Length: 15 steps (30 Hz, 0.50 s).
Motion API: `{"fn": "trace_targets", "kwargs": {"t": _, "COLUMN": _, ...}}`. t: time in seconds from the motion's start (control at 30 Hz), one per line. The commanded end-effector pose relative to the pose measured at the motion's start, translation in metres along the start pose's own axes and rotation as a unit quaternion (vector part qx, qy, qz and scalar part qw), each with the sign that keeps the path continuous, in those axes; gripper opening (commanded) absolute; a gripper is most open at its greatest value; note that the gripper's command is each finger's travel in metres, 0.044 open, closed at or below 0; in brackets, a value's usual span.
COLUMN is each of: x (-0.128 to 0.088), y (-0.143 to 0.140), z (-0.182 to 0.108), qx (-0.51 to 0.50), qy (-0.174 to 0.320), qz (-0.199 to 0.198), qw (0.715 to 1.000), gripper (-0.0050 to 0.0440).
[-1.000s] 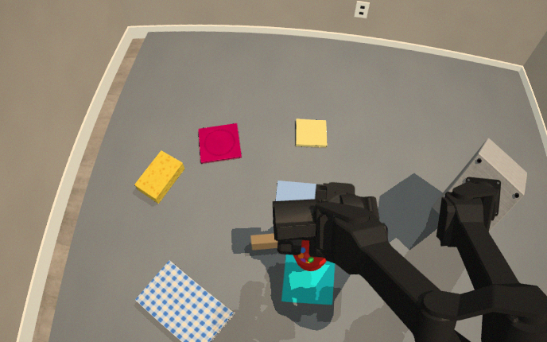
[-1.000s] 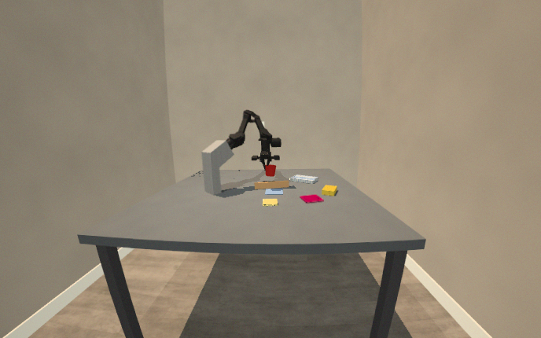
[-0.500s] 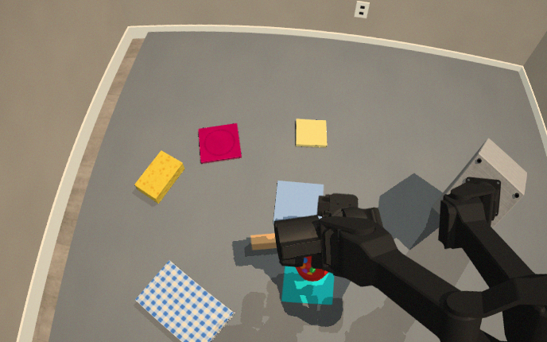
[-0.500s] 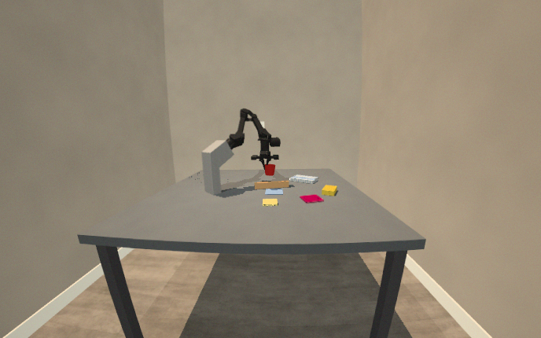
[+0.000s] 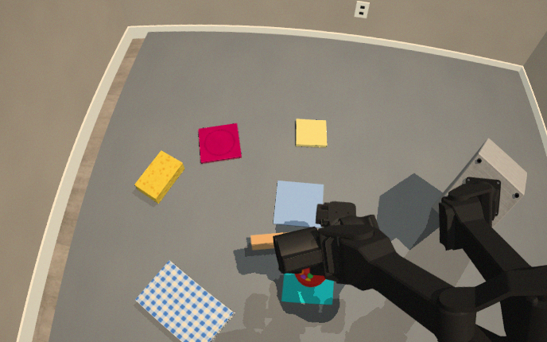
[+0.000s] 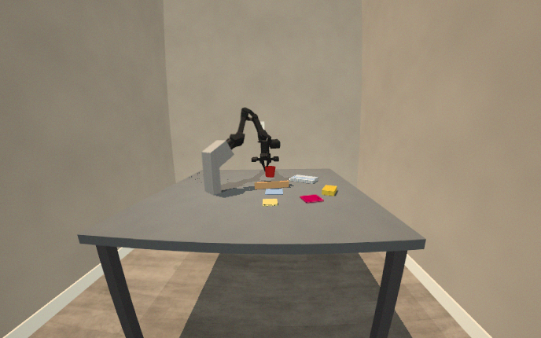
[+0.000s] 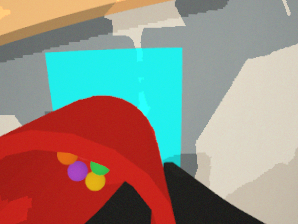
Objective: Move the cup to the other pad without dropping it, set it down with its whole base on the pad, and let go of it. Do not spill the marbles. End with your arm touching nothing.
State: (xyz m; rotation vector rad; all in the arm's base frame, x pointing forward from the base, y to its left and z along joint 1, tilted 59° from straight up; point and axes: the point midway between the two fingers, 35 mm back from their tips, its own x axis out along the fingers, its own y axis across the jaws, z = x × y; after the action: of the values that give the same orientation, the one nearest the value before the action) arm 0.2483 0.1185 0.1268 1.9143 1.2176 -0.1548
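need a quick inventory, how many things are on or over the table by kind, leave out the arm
pads: 4 (pink, yellow, light blue, teal)
sponge: 1
checked cloth: 1
wooden bar: 1
cup with marbles: 1
total: 8

- You face a narrow room with plain beige walls [image 6: 263,60] on three sides, meeting at soft corners behind the surface.
- The grey surface [image 6: 223,222] stands on dark legs [image 6: 117,291] and has a curved front edge.
- Under it you see a wood-look plank floor [image 6: 159,287], crossed by the surface's broad shadow.
- A pale skirting board [image 6: 443,295] runs along the foot of each wall.
- From above, you find a white wall socket [image 5: 362,9] on the far wall.
- Light falls evenly, casting hard-edged shadows.
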Motion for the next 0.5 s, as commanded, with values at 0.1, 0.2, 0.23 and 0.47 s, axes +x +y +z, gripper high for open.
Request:
{"fn": "trace_targets", "kwargs": {"t": 0.1, "x": 0.016, "y": -0.003, "z": 0.001, "qx": 0.006, "qy": -0.002, "qz": -0.004, "qw": 1.000, "gripper": 0.0000}}
{"fn": "trace_targets", "kwargs": {"t": 0.2, "x": 0.023, "y": -0.003, "z": 0.000, "qx": 0.005, "qy": -0.002, "qz": -0.003, "qw": 1.000, "gripper": 0.0000}}
{"fn": "trace_targets", "kwargs": {"t": 0.23, "x": 0.026, "y": -0.003, "z": 0.000, "qx": 0.005, "qy": -0.002, "qz": -0.003, "qw": 1.000, "gripper": 0.0000}}
{"fn": "trace_targets", "kwargs": {"t": 0.47, "x": 0.041, "y": -0.003, "z": -0.002, "qx": 0.004, "qy": 0.000, "qz": 0.000, "qw": 1.000, "gripper": 0.0000}}
